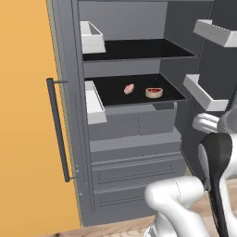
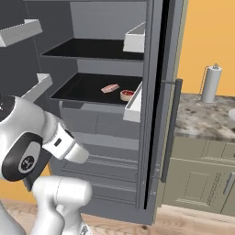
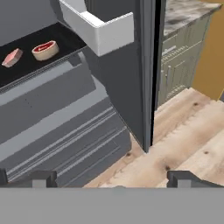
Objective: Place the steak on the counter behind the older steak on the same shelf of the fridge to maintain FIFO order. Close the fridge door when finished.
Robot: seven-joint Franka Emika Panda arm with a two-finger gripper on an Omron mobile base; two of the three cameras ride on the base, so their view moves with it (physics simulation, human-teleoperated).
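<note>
- Salmon-pink, the small raw steak wedge (image 1: 129,88) is seen lying on the lower black shelf board (image 1: 111,95) of the dark grey fridge (image 1: 129,152), just left of and slightly farther back than the round dark-red steak with a pale rim (image 1: 154,92).
- The two pieces are set near each other, not touching.
- The gripper (image 3: 113,177) is held low before the drawers, its two dark tips spread wide with nothing between them.
- The white-binned open door (image 3: 131,65) is judged the next concern; it stands to the gripper's right.

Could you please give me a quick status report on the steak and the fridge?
Gripper open, empty. Steak on lower shelf beside older steak. Fridge doors open; nothing blocking.
</note>
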